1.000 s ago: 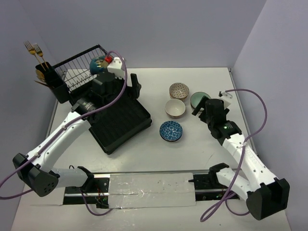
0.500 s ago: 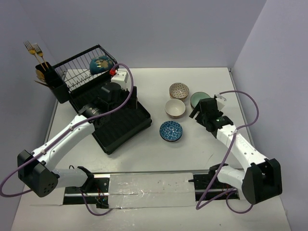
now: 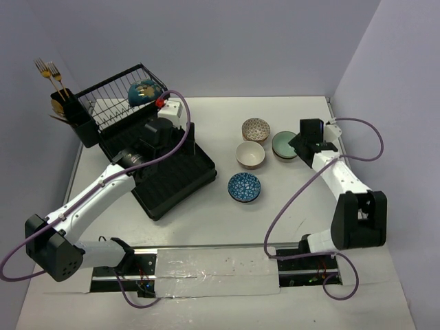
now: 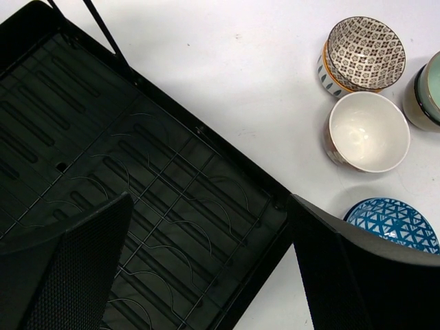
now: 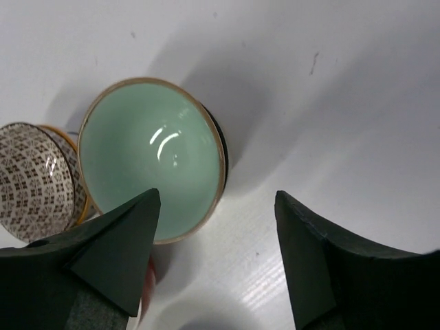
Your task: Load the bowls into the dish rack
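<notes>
1. Bowls: more than four stand upright on the white table (image 3: pixel 206 227), some nested in others, grouped right of its middle toward the far edge. Another is in the dish rack.
2. Mint green bowl (image 5: pixel 151 155): glossy pale green inside, with a thin golden rim and a dark outer wall. It is the one nearest the table's right edge.
3. Dotted bowl (image 4: pixel 362 49): its cream inside is printed with rows of small brown motifs, and it is stacked in an orange-rimmed bowl. It sits just beside the mint one, on the left; whether they touch I cannot tell.
4. White bowl (image 4: pixel 368 130): plain and shiny, just on the near side of the dotted one.
5. Blue bowl (image 4: pixel 392 223): covered in a pale geometric net pattern, closest of the group to the table's near edge.
6. Teal bowl (image 3: pixel 144 91): flecked with gold, tipped on its side in the rack's wire basket.
7. Dish rack (image 3: pixel 182 172): black, at the table's far left corner and set at an angle to its edges. It has a wire basket behind and a ribbed tray with thin wire loops in front.
8. Utensil cup (image 3: pixel 69 113): black, at the rack's left end, holding gold forks (image 3: pixel 48 69) tines up.
9. Right gripper (image 5: pixel 216 199): its jaws stand apart and hold nothing, astride the mint bowl's rim. One black finger is over the bowl, the other over bare table.
10. Left gripper (image 4: pixel 210 206): spread wide and empty above the tray's right corner. The inner faces of its fingers (image 4: pixel 75 275) are mesh-textured.
</notes>
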Robot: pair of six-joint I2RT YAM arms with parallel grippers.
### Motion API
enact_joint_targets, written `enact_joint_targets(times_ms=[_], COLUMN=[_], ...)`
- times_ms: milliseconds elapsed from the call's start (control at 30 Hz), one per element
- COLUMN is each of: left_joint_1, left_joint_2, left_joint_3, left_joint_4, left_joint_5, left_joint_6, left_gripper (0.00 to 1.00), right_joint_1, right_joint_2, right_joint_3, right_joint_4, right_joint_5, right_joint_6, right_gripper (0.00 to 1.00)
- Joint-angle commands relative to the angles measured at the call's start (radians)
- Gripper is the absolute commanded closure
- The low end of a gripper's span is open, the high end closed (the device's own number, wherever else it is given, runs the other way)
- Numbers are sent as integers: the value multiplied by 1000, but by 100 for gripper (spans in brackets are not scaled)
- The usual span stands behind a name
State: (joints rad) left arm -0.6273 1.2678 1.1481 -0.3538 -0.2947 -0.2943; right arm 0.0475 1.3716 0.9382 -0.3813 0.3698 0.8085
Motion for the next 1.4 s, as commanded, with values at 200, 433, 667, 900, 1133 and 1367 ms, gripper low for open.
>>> enact_joint_targets(times_ms=[200,433,667,900,1133,1367], left_joint_1=[-5,-6,-11,-12,-12,-14], left_joint_2=[-15,-15,-1,-2,4,7], left_joint_3=[-1,-1,2,1,2,4], left_joint_4=[19,16,12,13,12,10], left_joint_5=[-32,-43,-37,-40,-34,-37], left_joint_6=[1,4,3,3,3,4], left_gripper=[1,1,1,1,1,1], right_joint_1=[-12,-14,-14,-14,-12,-12], right_joint_2=[182,222,221,238,245,251], right_joint_3=[142,142,129,120,116,120], right_joint_4=[58,68,76,76,75,73], right_joint_5=[41,43,44,35,34,32], right_joint_6=[43,37,26,23,20,14], right_gripper=[35,43,56,58,60,68])
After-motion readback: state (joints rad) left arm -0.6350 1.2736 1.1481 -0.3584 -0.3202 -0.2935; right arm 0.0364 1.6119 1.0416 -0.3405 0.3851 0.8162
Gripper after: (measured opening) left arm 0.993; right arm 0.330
